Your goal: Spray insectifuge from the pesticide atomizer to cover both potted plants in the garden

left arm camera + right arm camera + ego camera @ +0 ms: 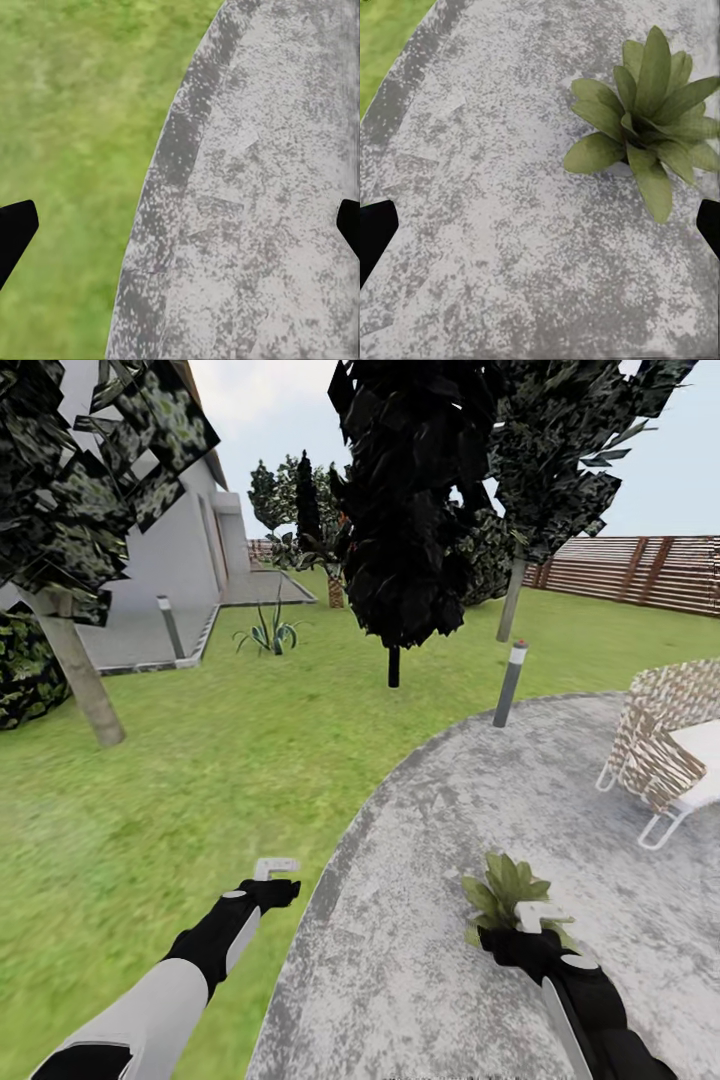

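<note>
You are standing at the near edge of the grey patio (pixel 470 810), where its curved border meets the grass (pixel 180 780). 1 potted plant (pixel 505 890) sits on the paving just beyond your right gripper (pixel 535 917), and the right wrist view looks straight down on its rosette of green leaves (pixel 649 127), with the fingertips dark at both edges of that picture, so the jaws are spread wide and hold nothing. Your left gripper (pixel 273 868) hangs over the grass right at the patio border; its wrist view shows turf on 1 side and paving on the other, with fingertips again far apart, so it is also spread and empty.

I see no pesticide atomizer in any of these pictures, and just this 1 potted plant. My reading is that you are in the search stage: both arms are held forward and low so the wrist cameras sweep the ground as you drive.

Further off, a bollard light (pixel 511 682) stands at the patio's far rim, a wicker chair (pixel 668 745) sits on the right, and a dark tree (pixel 405 510) rises behind. The bottle most likely lies elsewhere on the patio or lawn, so look around before reaching for anything.
</note>
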You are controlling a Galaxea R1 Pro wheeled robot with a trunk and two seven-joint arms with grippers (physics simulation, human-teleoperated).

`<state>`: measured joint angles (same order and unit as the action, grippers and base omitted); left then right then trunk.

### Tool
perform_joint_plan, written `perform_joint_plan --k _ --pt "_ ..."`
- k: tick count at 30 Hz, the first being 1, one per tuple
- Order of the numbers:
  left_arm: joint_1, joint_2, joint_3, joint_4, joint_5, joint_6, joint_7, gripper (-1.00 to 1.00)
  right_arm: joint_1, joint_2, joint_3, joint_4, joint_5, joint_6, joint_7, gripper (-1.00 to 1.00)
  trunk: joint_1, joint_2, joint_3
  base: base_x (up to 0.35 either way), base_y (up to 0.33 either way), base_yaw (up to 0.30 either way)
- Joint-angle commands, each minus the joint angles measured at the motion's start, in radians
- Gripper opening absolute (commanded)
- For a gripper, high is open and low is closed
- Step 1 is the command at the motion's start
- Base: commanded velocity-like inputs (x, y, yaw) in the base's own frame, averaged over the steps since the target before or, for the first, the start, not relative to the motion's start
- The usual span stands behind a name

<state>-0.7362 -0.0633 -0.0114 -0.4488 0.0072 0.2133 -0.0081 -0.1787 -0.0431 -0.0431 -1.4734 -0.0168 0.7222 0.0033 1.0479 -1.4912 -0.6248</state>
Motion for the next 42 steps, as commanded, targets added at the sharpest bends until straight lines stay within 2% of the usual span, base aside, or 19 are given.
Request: perform_joint_plan --k 1,25,30,39,42 --pt "0.0 0.0 -0.001 -0.002 0.001 0.006 -0.001 1.0 -0.001 0.0 -0.002 -0.001 -0.002 0.005 0.0 1.0 0.004 -0.008 -0.004 0.0 0.0 -0.27" --pt "0.0 -0.001 -0.001 -0.002 0.002 0.006 -0.001 1.0 0.0 0.0 -0.006 -0.001 -0.002 0.005 0.0 1.0 0.096 -0.176 -0.079 0.0 0.0 -0.27" --pt "0.0 -0.001 -0.002 -0.002 0.002 0.006 -0.001 1.0 -0.001 0.0 -0.026 -0.001 -0.002 0.005 0.0 1.0 0.115 -0.211 -0.095 0.0 0.0 -0.27" --pt "0.0 -0.001 -0.002 -0.002 0.001 0.006 -0.001 1.0 -0.001 -0.001 -0.031 -0.001 -0.002 0.005 0.0 1.0 0.15 -0.274 -0.123 0.0 0.0 -0.27" --pt "0.0 -0.001 -0.002 -0.002 0.001 0.006 -0.001 1.0 -0.001 -0.002 -0.041 -0.002 -0.002 0.005 0.0 1.0 0.15 -0.274 -0.123 0.0 0.0 -0.27"
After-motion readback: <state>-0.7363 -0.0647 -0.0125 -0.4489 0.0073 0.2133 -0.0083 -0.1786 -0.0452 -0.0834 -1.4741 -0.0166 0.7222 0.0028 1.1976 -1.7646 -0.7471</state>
